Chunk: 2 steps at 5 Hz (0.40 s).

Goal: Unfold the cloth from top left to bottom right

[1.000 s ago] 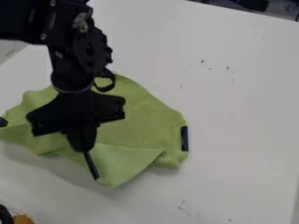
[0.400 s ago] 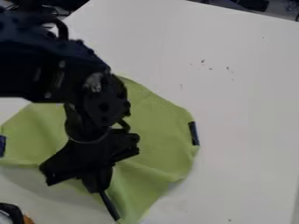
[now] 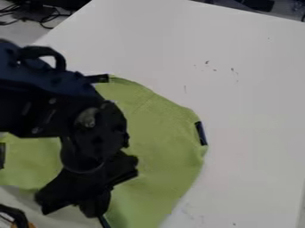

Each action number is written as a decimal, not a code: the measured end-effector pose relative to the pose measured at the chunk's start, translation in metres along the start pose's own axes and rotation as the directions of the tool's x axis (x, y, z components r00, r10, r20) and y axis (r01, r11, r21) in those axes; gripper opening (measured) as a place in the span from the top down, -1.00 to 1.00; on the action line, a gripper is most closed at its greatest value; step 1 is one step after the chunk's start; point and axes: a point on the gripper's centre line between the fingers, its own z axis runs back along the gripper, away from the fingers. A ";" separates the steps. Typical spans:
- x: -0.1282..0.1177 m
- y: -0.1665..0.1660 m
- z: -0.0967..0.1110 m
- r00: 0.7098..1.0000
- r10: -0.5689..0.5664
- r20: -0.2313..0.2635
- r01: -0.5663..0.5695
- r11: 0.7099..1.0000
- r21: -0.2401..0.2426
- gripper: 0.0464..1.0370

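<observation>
The green cloth (image 3: 162, 156) lies widely spread over the left half of the white table, with dark tabs at its top, right and left edges. Its lower part runs down to the view's bottom edge, beside another dark strip. Over the cloth's lower left part, the black gripper (image 3: 96, 212) points downward, shut on the cloth near that strip. The arm covers much of the cloth's left and middle.
The white table (image 3: 250, 89) extends to the right of the cloth. A black object (image 3: 17, 216) with an orange part beside it is at the lower left corner. Dark cables lie beyond the table at the upper left.
The gripper has moved down toward the view's bottom edge, drawing the cloth's lower part along. The fold at the front has opened out, and the cloth covers more of the table.
</observation>
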 end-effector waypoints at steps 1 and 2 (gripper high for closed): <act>-0.004 0.004 -0.004 1.000 0.008 -0.002 -0.008 1.000 -0.003 0.94; -0.007 0.003 -0.006 1.000 0.013 0.011 -0.013 1.000 -0.015 0.65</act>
